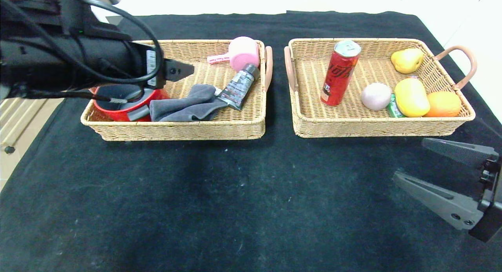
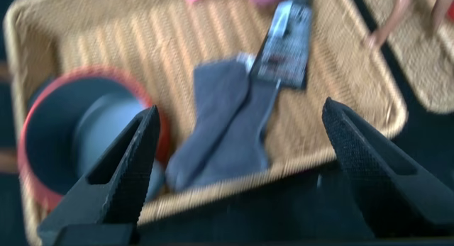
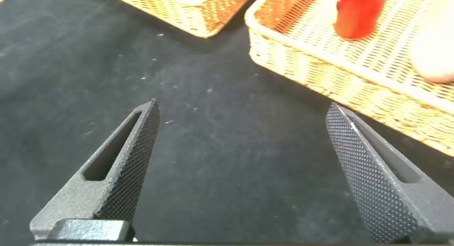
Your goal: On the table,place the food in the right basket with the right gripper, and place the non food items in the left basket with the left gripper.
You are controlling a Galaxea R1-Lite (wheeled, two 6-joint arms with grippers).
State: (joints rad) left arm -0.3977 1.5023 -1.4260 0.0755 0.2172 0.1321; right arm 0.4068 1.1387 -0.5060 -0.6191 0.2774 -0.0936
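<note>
Right gripper [image 1: 408, 162] fingers apart, empty | towel [image 2: 220, 125] below left gripper [image 2: 237, 143]

**Little lettering, mostly unreadable**

The red drink can [image 1: 339, 73], standing upright in the right basket [image 1: 447, 125], carries black script running down its side; it looks like the Coca-Cola logo, though only a few letters can be made out. A small white panel with a dark mark sits near its base, too small to read.

The black squeeze tube [image 1: 238, 87] in the left basket [image 1: 176, 131] has pale printed blocks along its body, none legible.

A white sticker [image 1: 151, 67] on the left arm shows fine barcode-like print, also illegible.
</note>
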